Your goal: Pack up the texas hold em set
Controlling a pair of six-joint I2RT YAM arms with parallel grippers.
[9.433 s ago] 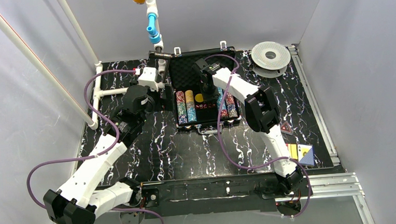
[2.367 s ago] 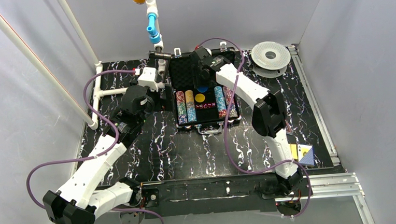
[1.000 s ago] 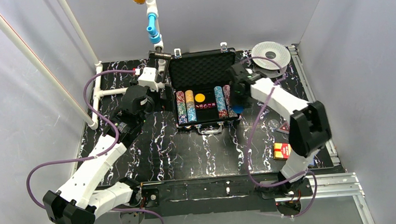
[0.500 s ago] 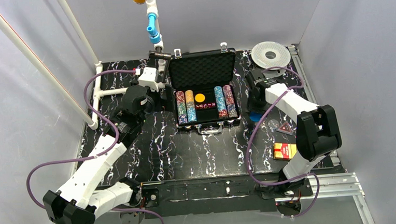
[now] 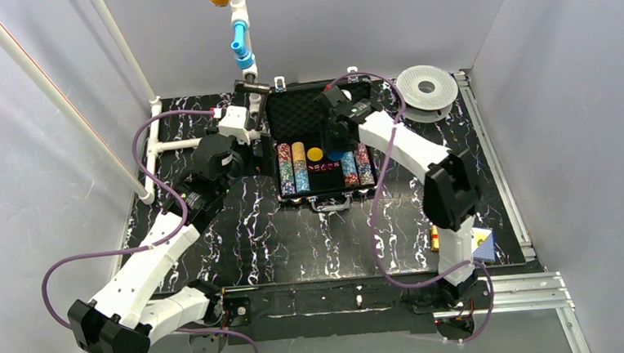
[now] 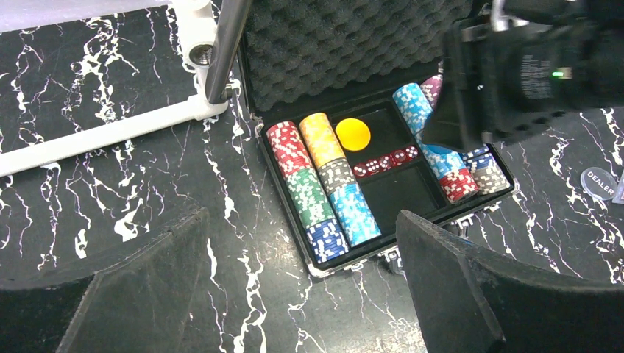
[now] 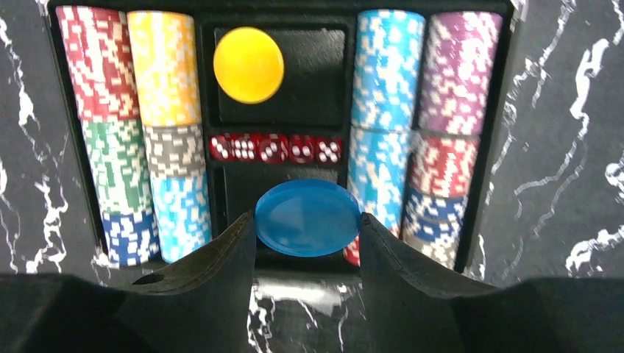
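From above: black, white-veined tabletop (image 5: 296, 235), grey walls (image 5: 365, 26); the open briefcase (image 5: 297, 112) lies at its far edge, long axis left-right, lid rearward. Left wrist: left gripper (image 6: 300, 220) jaws wide apart, empty; only here a DEALER button (image 6: 600, 182) shows. Right wrist: right gripper (image 7: 305, 229) clamps a blue disc (image 7: 307, 215) over the briefcase.

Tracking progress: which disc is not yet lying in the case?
The blue disc, gripped in the right hand; the yellow disc lies inside the case.
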